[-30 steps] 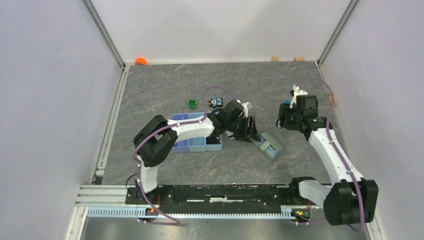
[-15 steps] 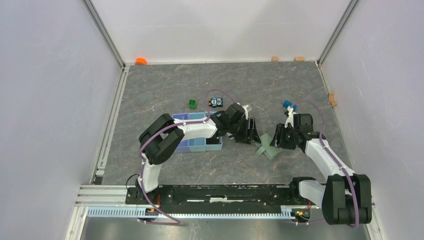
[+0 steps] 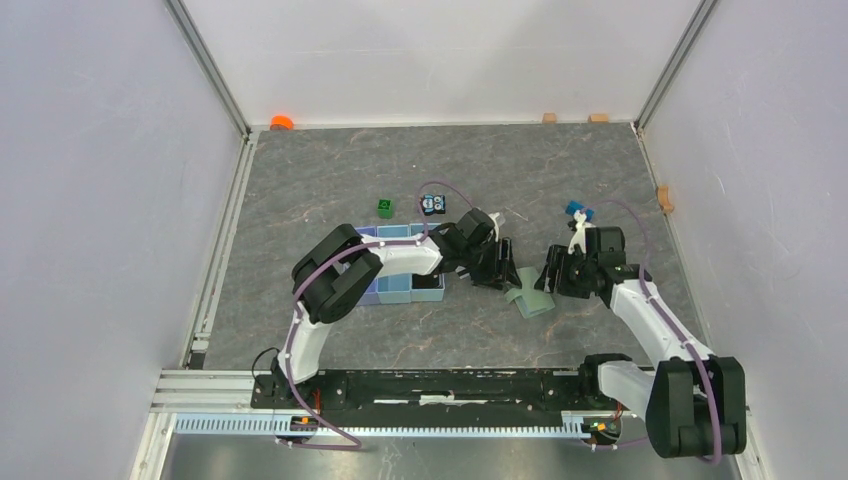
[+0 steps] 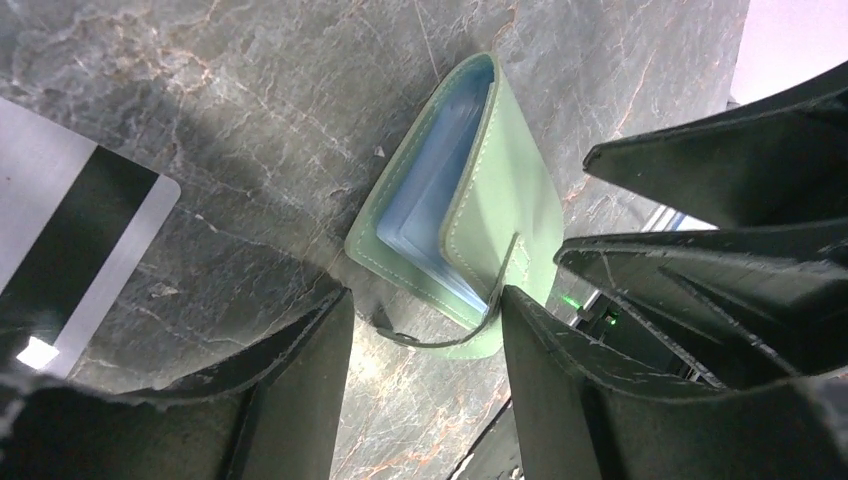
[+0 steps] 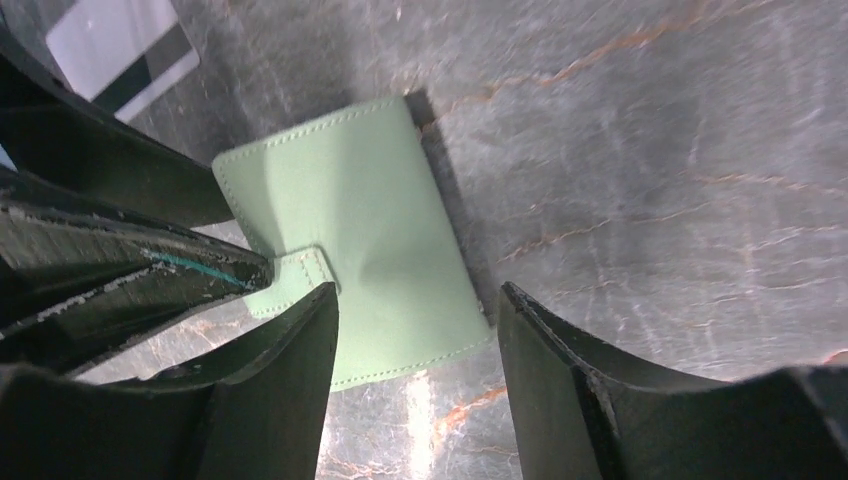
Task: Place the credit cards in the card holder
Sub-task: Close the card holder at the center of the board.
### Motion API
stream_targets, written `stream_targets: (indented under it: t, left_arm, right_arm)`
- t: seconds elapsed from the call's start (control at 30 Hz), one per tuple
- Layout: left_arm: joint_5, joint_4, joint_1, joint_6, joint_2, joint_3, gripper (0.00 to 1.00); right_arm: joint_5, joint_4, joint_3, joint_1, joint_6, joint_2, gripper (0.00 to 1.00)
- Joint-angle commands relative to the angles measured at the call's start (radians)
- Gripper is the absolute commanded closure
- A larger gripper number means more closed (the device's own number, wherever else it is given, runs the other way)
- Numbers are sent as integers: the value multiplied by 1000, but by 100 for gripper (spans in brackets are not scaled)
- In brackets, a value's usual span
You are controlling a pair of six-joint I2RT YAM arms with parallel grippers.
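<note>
Left gripper (image 4: 425, 340): jaws spread wide, nothing held. Its fingers (image 4: 300, 400) straddle the near edge of the card holder (image 4: 470, 200), which sits at 12 o'clock from them in the left wrist view. I can't tell whether they touch it.

Right gripper (image 5: 420, 330): also wide open and empty, with the green cover between its fingers (image 5: 600, 400) and the snap tab just beside the left one.

In the top view the card holder lies on the table (image 3: 330, 180) between both grippers, at 4 o'clock of the left one and 8 o'clock of the right. It is half folded, with the blue slotted inside showing through a narrow gap in the left wrist view.

One striped credit card (image 4: 70, 240) lies flat at 9 o'clock of the holder, apart from it and untouched.

Change: a second ago the right arm was well back at 1 o'clock of the holder, and it has since swung in beside it. The holder has shifted slightly toward 9 o'clock and looks more closed.

Judgement: both arms are setting up to brace and open the holder. No card is loaded yet, so the task is at an early stage.
</note>
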Motion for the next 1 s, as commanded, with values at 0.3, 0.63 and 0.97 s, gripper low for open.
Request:
stream_targets:
  t: [0.3,0.63,0.97]
  left_arm:
    - [-25,-103,-4,102,68,86,62]
    - [-41,-121,-4,144,67,36,77]
    - [-2,-164,26,192,-36,145,59]
  right_arm:
    - [-243,162,-2,-137,-12,141,38]
    - [-437,330,-110,-179,35,255,46]
    - [-367,260,2,-179,-11,185,100]
